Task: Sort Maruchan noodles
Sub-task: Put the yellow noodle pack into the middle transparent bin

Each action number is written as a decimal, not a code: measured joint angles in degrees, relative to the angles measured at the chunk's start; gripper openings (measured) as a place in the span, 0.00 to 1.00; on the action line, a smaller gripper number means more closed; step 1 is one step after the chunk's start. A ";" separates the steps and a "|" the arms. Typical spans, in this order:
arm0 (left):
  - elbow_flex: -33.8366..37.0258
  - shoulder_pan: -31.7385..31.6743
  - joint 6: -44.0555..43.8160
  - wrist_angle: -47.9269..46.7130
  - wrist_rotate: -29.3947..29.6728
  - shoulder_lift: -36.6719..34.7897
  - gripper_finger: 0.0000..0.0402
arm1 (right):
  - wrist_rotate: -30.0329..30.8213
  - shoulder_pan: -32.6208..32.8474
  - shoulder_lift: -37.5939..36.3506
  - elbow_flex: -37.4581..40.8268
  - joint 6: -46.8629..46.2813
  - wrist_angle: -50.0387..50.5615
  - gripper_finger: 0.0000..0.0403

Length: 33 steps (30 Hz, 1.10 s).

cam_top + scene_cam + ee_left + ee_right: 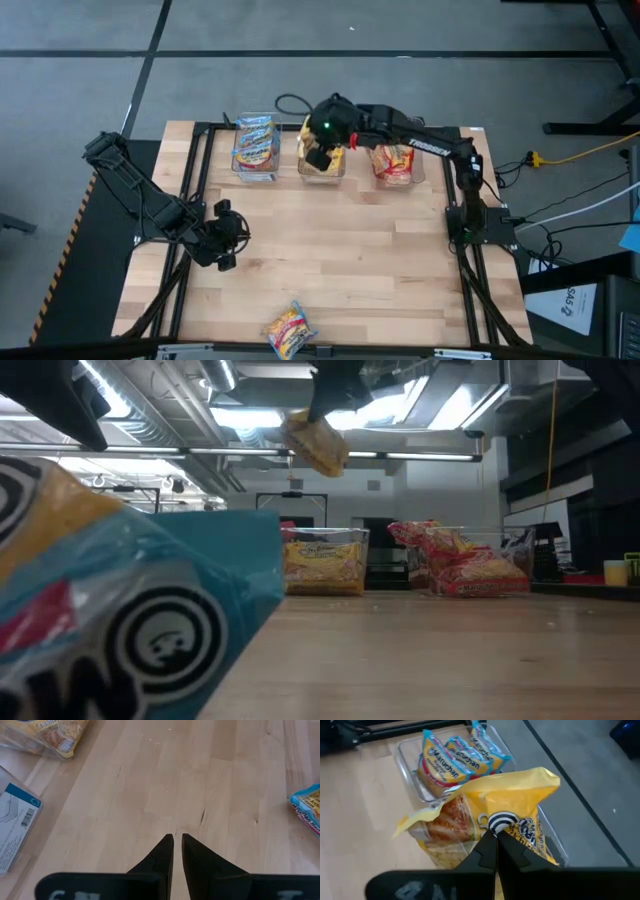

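Observation:
My right gripper [322,155] hangs over the middle clear bin [322,172] at the table's far edge, shut on a yellow-trimmed Maruchan packet [485,805]. That bin holds yellow packets [325,565]. The left bin [255,148] holds blue-trimmed packets [455,762], and the right bin [395,165] holds red ones [465,565]. One loose blue-trimmed packet [290,330] lies flat at the near edge, right in front of the low camera [130,610]. My left gripper [225,245] waits over the table's left part, its fingers [165,850] almost together with nothing between them. My right gripper pinches the yellow packet's wrapper between its two fingers, beside the round logo [495,822] near one edge. The fingers slant down from the table's right. The packet hangs tilted below them [315,445], lifted clear above the middle bin.
Bare wooden tabletop [350,260] stretches between the bins and the near edge. Black frame rails [190,200] run along the table's left and right sides, and the right arm's base [480,220] stands at the right edge.

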<state>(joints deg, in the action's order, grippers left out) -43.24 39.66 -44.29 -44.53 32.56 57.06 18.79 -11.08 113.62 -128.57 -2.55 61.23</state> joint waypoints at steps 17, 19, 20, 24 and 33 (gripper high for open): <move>0.00 0.00 -0.04 0.26 0.00 0.00 0.08 | -5.00 -3.23 7.15 0.00 0.19 -0.72 0.01; 0.00 0.00 -0.04 0.22 0.00 -0.02 0.08 | -2.90 -3.29 8.11 0.00 0.24 0.35 0.01; 0.00 0.00 -0.04 0.22 0.00 -0.02 0.08 | -1.86 -3.31 8.47 0.00 0.24 1.10 0.01; 0.00 -0.02 -0.04 0.22 0.00 0.00 0.08 | 0.10 -3.66 10.26 0.00 0.25 4.68 0.01; 0.00 0.00 -0.04 0.22 0.00 -0.02 0.08 | -0.59 -3.55 13.02 0.00 0.26 6.10 0.01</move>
<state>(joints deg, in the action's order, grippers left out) -43.24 39.66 -44.34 -44.31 32.56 57.04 18.21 -14.63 126.64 -128.57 -2.28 67.33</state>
